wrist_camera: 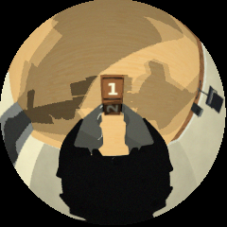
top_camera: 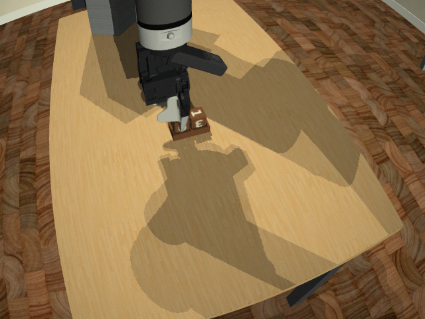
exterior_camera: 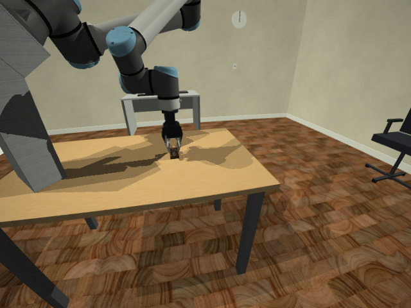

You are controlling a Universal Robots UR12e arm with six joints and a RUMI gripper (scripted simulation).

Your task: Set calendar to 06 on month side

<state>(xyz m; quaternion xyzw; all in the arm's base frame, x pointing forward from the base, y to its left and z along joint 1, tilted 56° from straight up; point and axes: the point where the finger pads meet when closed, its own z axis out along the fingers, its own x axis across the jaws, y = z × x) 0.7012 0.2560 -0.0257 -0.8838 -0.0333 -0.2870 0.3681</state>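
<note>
Here, one gripper (top_camera: pixel 181 118) (exterior_camera: pixel 173 145) (wrist_camera: pixel 112 104) straddles one of two cubes (top_camera: pixel 198 118) (wrist_camera: pixel 113 88).

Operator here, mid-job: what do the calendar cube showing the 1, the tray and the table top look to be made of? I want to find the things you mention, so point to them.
Cube (top_camera: pixel 198 118) (wrist_camera: pixel 113 88): probably wood, brown with faint mottling and pale numerals; stained or painted, unclear.
Tray (top_camera: pixel 190 133): likely wood too, a plain darker brown, but no clear grain shows.
Table top (top_camera: pixel 103 192) (exterior_camera: pixel 132 188): wood or wood-look laminate, light tan with fine streaks, apparently matte.
</note>
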